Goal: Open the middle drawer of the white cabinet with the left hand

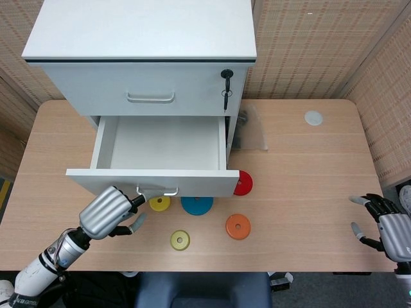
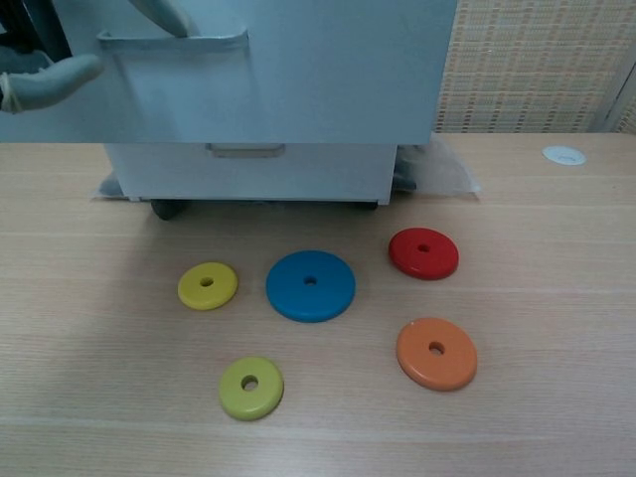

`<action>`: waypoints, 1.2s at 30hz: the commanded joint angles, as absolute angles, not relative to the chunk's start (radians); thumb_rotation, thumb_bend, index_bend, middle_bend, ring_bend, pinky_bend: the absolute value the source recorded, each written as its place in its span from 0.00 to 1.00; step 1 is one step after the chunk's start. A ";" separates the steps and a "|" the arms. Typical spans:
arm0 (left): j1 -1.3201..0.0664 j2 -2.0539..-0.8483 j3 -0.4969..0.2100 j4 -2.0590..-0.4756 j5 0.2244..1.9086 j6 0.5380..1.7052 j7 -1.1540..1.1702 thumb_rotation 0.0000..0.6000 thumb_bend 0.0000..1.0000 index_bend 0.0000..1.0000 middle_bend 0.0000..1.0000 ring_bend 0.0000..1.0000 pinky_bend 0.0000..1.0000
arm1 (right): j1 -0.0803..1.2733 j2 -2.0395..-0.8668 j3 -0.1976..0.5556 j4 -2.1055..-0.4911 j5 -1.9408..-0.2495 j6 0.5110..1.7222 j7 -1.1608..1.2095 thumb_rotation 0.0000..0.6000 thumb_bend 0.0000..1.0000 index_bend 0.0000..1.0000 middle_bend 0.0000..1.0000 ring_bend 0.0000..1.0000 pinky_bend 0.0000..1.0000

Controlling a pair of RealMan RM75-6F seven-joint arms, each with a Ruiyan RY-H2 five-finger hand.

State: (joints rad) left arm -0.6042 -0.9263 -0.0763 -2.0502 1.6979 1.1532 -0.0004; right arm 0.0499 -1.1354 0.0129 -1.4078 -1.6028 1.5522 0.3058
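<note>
White three-drawer cabinet (image 1: 141, 38) sits at the back left of the light wood table (image 1: 308, 179). Its middle drawer (image 1: 157, 154) is pulled well out, inside bare. The head view shows the open drawer interior, the closed top drawer with a black key (image 1: 226, 86) in its lock, and both hands. The chest view shows the drawer front (image 2: 298, 70) from below, overhanging the closed bottom drawer (image 2: 248, 169), plus the discs and two pale fingertips at the upper left.

Left hand (image 1: 108, 212) is at the drawer front's lower edge, knuckles up, fingers curled in, pale fingertips hooked at the left end of the metal bar handle (image 1: 157, 190); thumb sticks out to the right. Forearm runs down to the bottom left corner.

Right hand (image 1: 385, 226) hovers at the table's right edge, holding nothing, fingers apart and slightly bent.

Flat discs in front of the drawer: yellow (image 2: 208, 285), big blue (image 2: 310, 285), red (image 2: 423, 252), orange (image 2: 436, 353), olive green (image 2: 250, 387). From above, the drawer front partly covers the yellow, blue and red ones. Small white round cap (image 1: 313, 117) far right.
</note>
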 commanded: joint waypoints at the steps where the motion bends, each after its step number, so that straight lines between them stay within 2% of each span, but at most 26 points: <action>1: -0.598 -0.917 -0.065 -2.060 1.714 1.152 0.000 1.00 0.56 0.20 0.99 1.00 1.00 | 0.049 -1.136 0.013 -1.407 -1.602 1.553 0.307 1.00 0.33 0.25 0.29 0.18 0.21; 9: -0.587 -0.898 -0.053 -2.074 1.743 1.157 -0.011 1.00 0.56 0.20 0.99 1.00 1.00 | 0.049 -1.136 0.014 -1.405 -1.603 1.554 0.307 1.00 0.33 0.25 0.29 0.18 0.21; 14: -0.557 -0.889 -0.042 -2.064 1.766 1.201 -0.020 1.00 0.56 0.21 0.97 1.00 1.00 | 0.050 -1.137 0.014 -1.406 -1.604 1.554 0.310 1.00 0.33 0.25 0.29 0.18 0.21; 19: -0.498 -0.892 -0.026 -2.023 1.771 1.279 -0.017 1.00 0.56 0.25 0.92 0.93 1.00 | 0.050 -1.135 0.015 -1.406 -1.604 1.555 0.311 1.00 0.33 0.25 0.29 0.18 0.21; 25: -0.413 -0.897 0.011 -1.972 1.748 1.346 0.005 1.00 0.56 0.38 0.89 0.89 1.00 | 0.052 -1.133 0.016 -1.411 -1.605 1.552 0.308 1.00 0.33 0.25 0.29 0.18 0.21; 30: -0.339 -0.930 0.024 -1.911 1.702 1.410 0.054 1.00 0.56 0.53 0.82 0.80 0.97 | 0.058 -1.132 0.017 -1.418 -1.609 1.548 0.301 1.00 0.33 0.25 0.29 0.18 0.21; 36: -0.263 -1.003 0.028 -1.798 1.586 1.439 0.123 1.00 0.56 0.59 0.79 0.74 0.88 | 0.064 -1.131 0.016 -1.425 -1.609 1.536 0.295 1.00 0.33 0.25 0.29 0.18 0.21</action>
State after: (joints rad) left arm -0.2897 -0.9748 0.0249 -1.8353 1.6249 1.4266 0.0933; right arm 0.0633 -1.1310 0.0164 -1.4242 -1.6091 1.5366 0.2952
